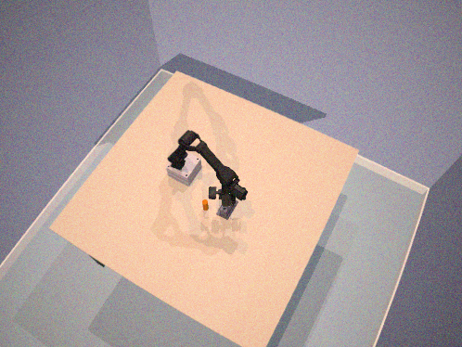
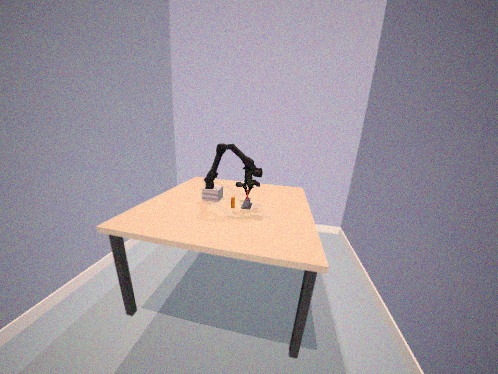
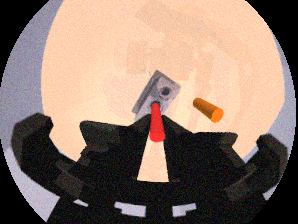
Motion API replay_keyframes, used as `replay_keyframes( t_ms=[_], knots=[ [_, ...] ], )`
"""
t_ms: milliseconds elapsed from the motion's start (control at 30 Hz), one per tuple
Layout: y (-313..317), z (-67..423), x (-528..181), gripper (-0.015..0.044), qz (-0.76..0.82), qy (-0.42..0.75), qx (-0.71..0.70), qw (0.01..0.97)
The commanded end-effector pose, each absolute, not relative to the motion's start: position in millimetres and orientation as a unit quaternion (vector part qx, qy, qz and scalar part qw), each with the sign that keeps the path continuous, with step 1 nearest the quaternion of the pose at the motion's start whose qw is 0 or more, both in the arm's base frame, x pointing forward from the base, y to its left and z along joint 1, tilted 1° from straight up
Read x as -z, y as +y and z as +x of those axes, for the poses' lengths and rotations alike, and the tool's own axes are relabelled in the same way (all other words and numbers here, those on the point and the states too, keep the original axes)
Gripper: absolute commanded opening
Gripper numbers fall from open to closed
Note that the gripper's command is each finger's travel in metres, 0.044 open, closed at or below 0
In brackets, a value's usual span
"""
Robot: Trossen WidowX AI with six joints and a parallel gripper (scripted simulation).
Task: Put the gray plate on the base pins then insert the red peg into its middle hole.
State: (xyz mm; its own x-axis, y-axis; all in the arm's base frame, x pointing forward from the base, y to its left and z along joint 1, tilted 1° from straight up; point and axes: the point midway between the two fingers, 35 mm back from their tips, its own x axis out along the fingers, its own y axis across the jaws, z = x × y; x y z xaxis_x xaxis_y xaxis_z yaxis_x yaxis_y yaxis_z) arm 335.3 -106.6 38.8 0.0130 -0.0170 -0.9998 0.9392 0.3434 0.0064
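Observation:
The gray plate lies on the base, their edges hard to tell apart. One round fitting, a hole or pin, shows near the plate's end in the wrist view. My gripper is shut on the red peg, above the plate. The peg points down, and its lower end meets the dark ring of the middle hole in the wrist view. Whether the tip is inside the hole or just over it I cannot tell. The fingers hide the plate's near end.
An orange cylinder stands upright on the table, close beside the base, on the side toward the arm's mount. The arm's pale mounting block stands farther back.

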Motion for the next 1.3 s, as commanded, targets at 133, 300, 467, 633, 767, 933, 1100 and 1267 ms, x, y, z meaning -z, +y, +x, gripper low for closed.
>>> replay_keyframes(
  t_ms=[133, 300, 467, 633, 767, 933, 1100, 1267],
  knots=[
    [-106.5, 335.6, -38.1, 0.0, 0.403, 0.572, 0.407, 0.587],
    [-106.5, 335.6, -38.1, 0.0, 0.403, 0.572, 0.407, 0.587],
    [-106.5, 335.6, -38.1, 0.0079, 0.403, 0.572, 0.407, 0.587],
    [-106.5, 335.6, -38.1, 0.015, 0.403, 0.572, 0.407, 0.587],
    [-106.5, 335.6, -38.1, 0.015, 0.403, 0.572, 0.407, 0.587],
    [-106.5, 335.6, -38.9, 0.015, 0.403, 0.572, 0.407, 0.587],
    [-106.5, 335.4, -43.2, 0.015, 0.404, 0.571, 0.406, 0.588],
    [-106.8, 335.2, -46.5, 0.015, 0.404, 0.571, 0.406, 0.588]
  ],
)
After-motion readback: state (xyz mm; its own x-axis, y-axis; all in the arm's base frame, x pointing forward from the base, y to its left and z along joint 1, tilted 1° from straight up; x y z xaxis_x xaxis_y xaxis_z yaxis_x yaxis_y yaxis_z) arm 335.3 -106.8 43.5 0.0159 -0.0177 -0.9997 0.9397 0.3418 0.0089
